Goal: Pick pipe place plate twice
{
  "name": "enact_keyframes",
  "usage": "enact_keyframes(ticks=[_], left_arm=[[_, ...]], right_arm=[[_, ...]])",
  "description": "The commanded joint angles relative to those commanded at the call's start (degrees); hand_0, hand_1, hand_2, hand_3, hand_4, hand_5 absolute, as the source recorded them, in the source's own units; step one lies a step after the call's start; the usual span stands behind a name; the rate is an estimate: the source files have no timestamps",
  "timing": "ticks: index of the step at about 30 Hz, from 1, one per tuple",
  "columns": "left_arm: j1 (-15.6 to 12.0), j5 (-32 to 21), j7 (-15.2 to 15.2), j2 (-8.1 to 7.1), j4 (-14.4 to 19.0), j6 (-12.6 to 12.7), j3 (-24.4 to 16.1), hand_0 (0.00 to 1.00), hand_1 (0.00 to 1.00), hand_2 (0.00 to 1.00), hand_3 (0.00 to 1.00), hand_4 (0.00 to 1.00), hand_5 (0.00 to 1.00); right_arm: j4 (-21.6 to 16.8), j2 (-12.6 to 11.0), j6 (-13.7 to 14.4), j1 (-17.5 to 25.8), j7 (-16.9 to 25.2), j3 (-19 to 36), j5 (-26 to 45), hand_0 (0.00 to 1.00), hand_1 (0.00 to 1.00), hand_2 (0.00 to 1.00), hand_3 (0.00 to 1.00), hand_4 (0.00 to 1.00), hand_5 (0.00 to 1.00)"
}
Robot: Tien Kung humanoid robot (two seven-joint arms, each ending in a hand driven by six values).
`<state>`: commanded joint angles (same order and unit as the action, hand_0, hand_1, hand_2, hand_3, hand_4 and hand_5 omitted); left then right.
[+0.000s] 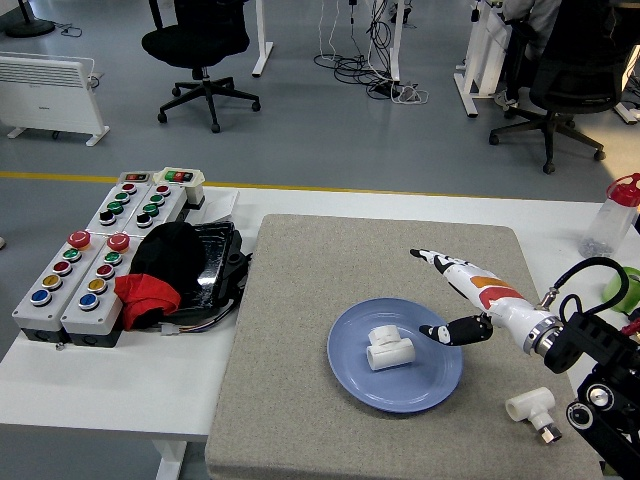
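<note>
We look across a white table into an office with a grey floor, where a yellow line runs just beyond the table's far edge. A black swivel chair stands at upper left, near the white legs of a desk. A white panel heater sits low at the far left. Cables lie tangled on the floor at top centre. Another black chair stands at upper right beside a white desk.
</note>
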<state>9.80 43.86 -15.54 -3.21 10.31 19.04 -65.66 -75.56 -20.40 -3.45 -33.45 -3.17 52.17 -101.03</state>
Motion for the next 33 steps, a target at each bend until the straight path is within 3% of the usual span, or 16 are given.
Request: enact_keyframes(ticks=[3, 8, 15, 23, 33], left_arm=[[0.0, 0.1, 0.0, -0.01, 0.0, 0.0, 0.0, 0.721, 0.761, 0.725, 0.677, 0.416, 0.998], [-0.2, 0.6, -0.1, -0.01, 0.0, 0.0, -0.3, 0.721, 0.762, 0.725, 0.677, 0.416, 0.998], [-0.1, 0.6, 0.0, -0.12, 0.0, 0.0, -0.4, 0.721, 0.761, 0.725, 0.678, 0.415, 0.998], [0.2, 0.4, 0.0, -0.11, 0.0, 0.1, -0.4, 0.721, 0.761, 0.724, 0.678, 0.415, 0.998], [0.3, 0.6, -0.1, -0.05, 0.0, 0.0, -0.4, 0.721, 0.762, 0.724, 0.678, 0.416, 0.998]], right_arm=[[-1.3, -1.5, -2.2, 1.1, -1.1, 1.8, 0.4, 0.998, 0.947, 0.998, 0.998, 0.851, 0.346], [-6.5, -8.4, -10.2, 5.6, -5.0, 6.2, 3.1, 0.998, 0.946, 0.998, 0.998, 0.849, 0.352], [-12.4, -13.7, -16.6, 10.4, -7.6, 10.3, 6.3, 0.998, 0.943, 0.998, 0.998, 0.849, 0.353], [-16.7, -16.2, -20.2, 15.0, -9.1, 10.7, 6.8, 0.988, 0.937, 0.998, 0.998, 0.848, 0.355], [-15.9, -16.7, -20.9, 16.6, -10.7, 9.5, 4.2, 0.927, 0.914, 0.998, 0.998, 0.848, 0.354]])
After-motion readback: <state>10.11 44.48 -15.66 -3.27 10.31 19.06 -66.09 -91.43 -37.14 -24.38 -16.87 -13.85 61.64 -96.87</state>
